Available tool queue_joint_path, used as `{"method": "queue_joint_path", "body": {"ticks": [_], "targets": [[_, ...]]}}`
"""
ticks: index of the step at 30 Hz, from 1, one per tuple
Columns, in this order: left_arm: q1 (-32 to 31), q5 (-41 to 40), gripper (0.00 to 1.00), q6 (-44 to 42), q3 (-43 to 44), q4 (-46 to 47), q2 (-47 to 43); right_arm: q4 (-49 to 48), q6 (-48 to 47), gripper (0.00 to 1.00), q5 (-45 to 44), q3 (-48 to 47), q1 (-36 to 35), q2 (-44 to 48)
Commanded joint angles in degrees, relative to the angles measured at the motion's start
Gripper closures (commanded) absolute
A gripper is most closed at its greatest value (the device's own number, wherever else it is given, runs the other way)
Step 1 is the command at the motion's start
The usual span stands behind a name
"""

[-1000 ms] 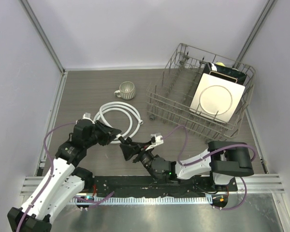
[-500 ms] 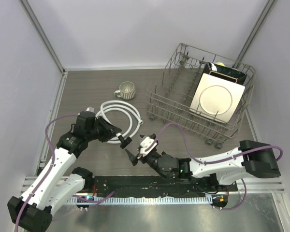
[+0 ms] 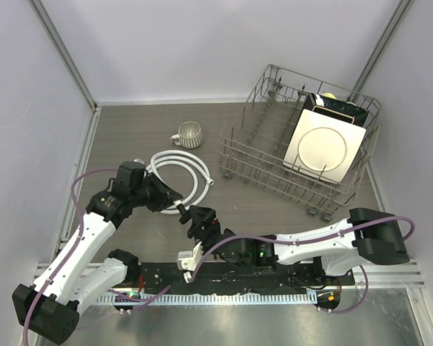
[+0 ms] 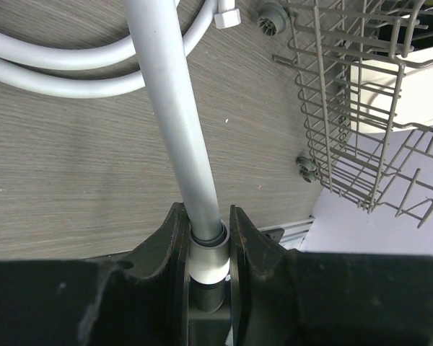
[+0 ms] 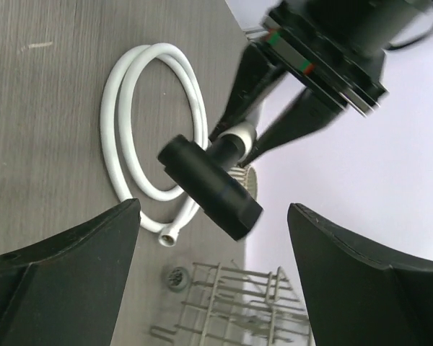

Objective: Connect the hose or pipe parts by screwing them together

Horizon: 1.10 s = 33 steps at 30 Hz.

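The hose (image 3: pixel 175 160) lies coiled on the table (image 3: pixel 130 130), its near end nut (image 4: pixel 206 257) clamped in the narrow left gripper (image 4: pixel 206 225). The black T-fitting (image 5: pixel 209 189) is seated on that nut between the widely spread jaws of the right gripper (image 5: pixel 213 209), which do not touch it. If the thread is only partly caught, the fitting could be knocked askew, cross-threaded or dropped by an off-centre grip. One hose, two end nuts, one fitting, one mug (image 3: pixel 190 134) and one rack (image 3: pixel 254 154) are counted.
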State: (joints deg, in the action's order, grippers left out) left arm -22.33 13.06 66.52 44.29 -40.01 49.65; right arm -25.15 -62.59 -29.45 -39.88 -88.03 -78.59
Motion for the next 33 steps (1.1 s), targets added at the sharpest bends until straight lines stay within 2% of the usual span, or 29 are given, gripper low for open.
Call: {"method": "queue_joint_path", "body": {"ticks": [1, 4, 6, 7, 8, 9, 11, 14, 15, 17, 19, 21, 23, 24, 25, 27, 28, 30, 33], "targets": [[0.1, 2.9, 1.00, -1.2, 3.3, 1.0, -1.3, -5.3, -14.1, 0.12, -0.4, -4.2, -0.2, -5.9], [0.0, 3.3, 1.00, -1.2, 3.5, 0.5, -1.0, -6.2, -14.6, 0.17, -0.4, -6.8, 0.0, -8.8], [0.0, 3.9, 1.00, -1.1, 3.5, 0.5, -0.7, -8.1, -13.9, 0.26, -1.7, -7.7, 0.3, -11.8], [0.0, 4.2, 1.00, -0.8, 3.5, 0.5, -0.7, -10.0, -13.5, 0.34, -3.7, -7.8, 0.5, -12.6], [0.0, 4.3, 1.00, -0.7, 3.5, 0.8, -0.9, -11.3, -12.2, 0.54, -4.7, -7.8, 0.5, -14.4], [0.0, 4.3, 1.00, -0.4, 3.4, 0.8, -1.0, -12.7, -11.1, 0.61, -5.5, -7.4, 0.7, -15.0], [0.0, 4.4, 1.00, 0.7, 3.2, 1.2, -1.5, -15.5, -4.8, 0.75, -7.7, -7.3, 1.1, -16.2], [0.1, 5.1, 1.00, 5.6, 0.5, 5.3, -3.0, -20.5, 4.1, 0.83, -11.4, -7.2, 1.4, -17.3], [0.1, 5.4, 1.00, 7.2, -0.7, 7.0, -4.4, -21.8, 10.9, 0.84, -12.4, -7.1, 1.4, -18.1], [0.0, 6.3, 1.00, 11.1, -4.2, 11.7, -5.5, -23.3, 16.9, 0.85, -15.5, -7.3, 1.8, -18.6], [0.0, 5.8, 1.00, 12.3, -5.9, 13.2, -7.1, -24.8, 25.6, 0.92, -18.2, -7.5, 2.2, -19.3], [0.1, 3.9, 1.00, 13.0, -6.4, 13.6, -8.9, -25.7, 35.9, 0.94, -22.0, -7.7, 2.9, -19.6], [0.0, 2.8, 1.00, 13.8, -7.0, 15.2, -10.3, -26.1, 43.9, 0.95, -22.3, -7.0, 3.8, -18.9], [0.1, 1.8, 1.00, 14.4, -7.3, 16.2, -10.9, -26.2, 47.6, 0.95, -21.6, -5.9, 4.6, -18.4], [0.0, 1.5, 1.00, 14.9, -7.9, 17.8, -12.1, -27.0, 55.9, 0.95, -20.6, -5.1, 5.2, -17.1], [0.1, 1.0, 1.00, 15.7, -9.1, 19.6, -13.3, -29.0, 63.9, 0.95, -18.0, -2.4, 6.4, -15.6], [0.1, 0.7, 1.00, 16.5, -9.6, 20.9, -14.3, -30.4, 72.1, 0.96, -16.9, -1.7, 7.9, -15.2], [0.0, 0.0, 1.00, 17.0, -10.2, 21.6, -15.4, -30.6, 79.1, 0.97, -14.2, -0.7, 9.8, -14.6], [0.0, -1.8, 1.00, 16.3, -10.8, 21.9, -16.5, -30.8, 93.8, 0.98, -6.0, 0.4, 14.2, -14.8]]}}
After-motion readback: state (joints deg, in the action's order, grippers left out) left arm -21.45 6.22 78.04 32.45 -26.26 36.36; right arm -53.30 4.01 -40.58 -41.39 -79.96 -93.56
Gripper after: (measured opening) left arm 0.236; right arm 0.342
